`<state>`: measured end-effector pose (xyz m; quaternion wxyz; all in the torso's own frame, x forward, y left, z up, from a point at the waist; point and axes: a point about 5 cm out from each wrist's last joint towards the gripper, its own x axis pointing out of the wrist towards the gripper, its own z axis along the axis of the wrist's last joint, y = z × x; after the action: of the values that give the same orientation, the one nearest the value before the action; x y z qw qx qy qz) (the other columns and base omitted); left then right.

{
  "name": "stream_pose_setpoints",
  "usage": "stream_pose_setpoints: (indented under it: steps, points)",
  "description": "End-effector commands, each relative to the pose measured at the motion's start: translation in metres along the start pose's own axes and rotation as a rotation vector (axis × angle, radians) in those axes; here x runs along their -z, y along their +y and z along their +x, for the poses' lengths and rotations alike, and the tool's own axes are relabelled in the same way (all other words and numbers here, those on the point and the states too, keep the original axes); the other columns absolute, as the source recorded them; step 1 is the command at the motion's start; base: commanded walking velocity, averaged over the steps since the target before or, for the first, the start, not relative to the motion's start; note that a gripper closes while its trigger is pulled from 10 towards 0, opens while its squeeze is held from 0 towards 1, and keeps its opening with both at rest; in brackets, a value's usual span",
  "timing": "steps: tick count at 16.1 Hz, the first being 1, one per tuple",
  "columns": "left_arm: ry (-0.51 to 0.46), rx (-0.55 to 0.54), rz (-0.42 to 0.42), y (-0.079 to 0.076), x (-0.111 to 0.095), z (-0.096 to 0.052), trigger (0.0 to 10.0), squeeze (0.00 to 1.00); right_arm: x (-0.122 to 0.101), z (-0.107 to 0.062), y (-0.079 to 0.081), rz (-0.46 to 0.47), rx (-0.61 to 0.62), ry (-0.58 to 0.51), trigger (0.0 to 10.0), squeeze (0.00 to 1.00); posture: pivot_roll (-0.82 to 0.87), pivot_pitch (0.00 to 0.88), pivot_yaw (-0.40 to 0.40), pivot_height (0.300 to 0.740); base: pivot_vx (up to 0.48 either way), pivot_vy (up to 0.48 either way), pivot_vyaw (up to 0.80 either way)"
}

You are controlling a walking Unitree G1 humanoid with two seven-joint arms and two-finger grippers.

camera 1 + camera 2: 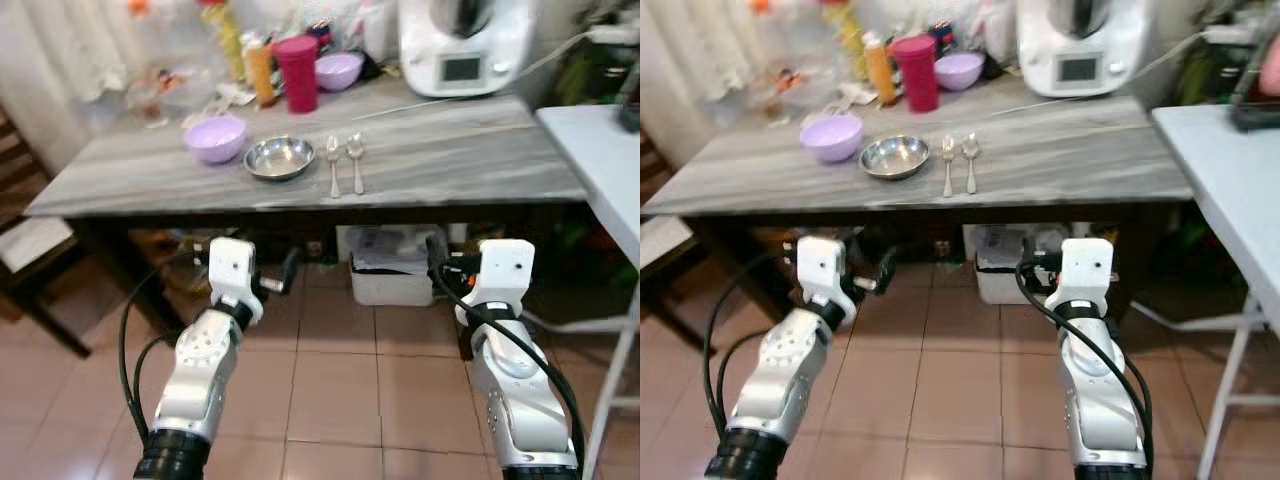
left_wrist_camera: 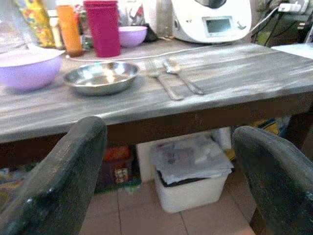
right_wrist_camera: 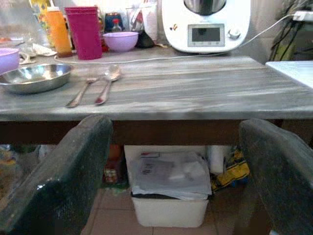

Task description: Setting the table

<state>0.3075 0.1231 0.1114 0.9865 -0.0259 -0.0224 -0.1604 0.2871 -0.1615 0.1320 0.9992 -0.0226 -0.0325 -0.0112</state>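
1. Steel bowl (image 1: 279,157), fork (image 1: 333,163) and spoon (image 1: 356,160) lie side by side near the counter (image 1: 450,160) front edge, within reach.
2. Lilac bowl (image 1: 215,137) sits just left of the steel bowl.
3. Left end effector (image 2: 166,166) and right end effector (image 3: 173,166) hang in front of the counter edge, fingers apart, empty, likely waiting to reach forward.

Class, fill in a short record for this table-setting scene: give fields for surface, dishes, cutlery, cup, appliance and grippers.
surface: grey wooden table
dishes: steel bowl beside lilac bowl; second lilac bowl at back
cutlery: fork and spoon side by side, right of steel bowl
cup: magenta cup, upright
appliance: white cooker
grippers: left gripper and right gripper open, in front of table edge
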Motion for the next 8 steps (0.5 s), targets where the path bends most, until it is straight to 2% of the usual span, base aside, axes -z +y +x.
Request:
stream_pose_setpoints:
  steps: [1,4,8]
  points:
    - [0.033,-0.028,0.015,0.0097,0.0055,-0.0063,10.0,0.0,-0.0059,0.0017,0.0102,0.012,-0.032,-0.023,10.0,0.0,-0.21,0.028,0.117,0.74,0.0,0.0,0.0]
    - [0.02,-0.01,0.024,0.0079,0.0038,-0.0065,10.0,0.0,-0.0057,0.0014,0.0103,0.017,-0.03,-0.023,10.0,0.0,-0.21,0.028,0.117,0.74,0.0,0.0,0.0]
    - [0.022,-0.002,0.017,0.0072,0.0039,-0.0069,10.0,0.0,-0.0032,0.0008,0.0088,0.032,-0.017,-0.004,10.0,0.0,-0.22,0.034,0.119,0.74,0.0,0.0,-0.72]
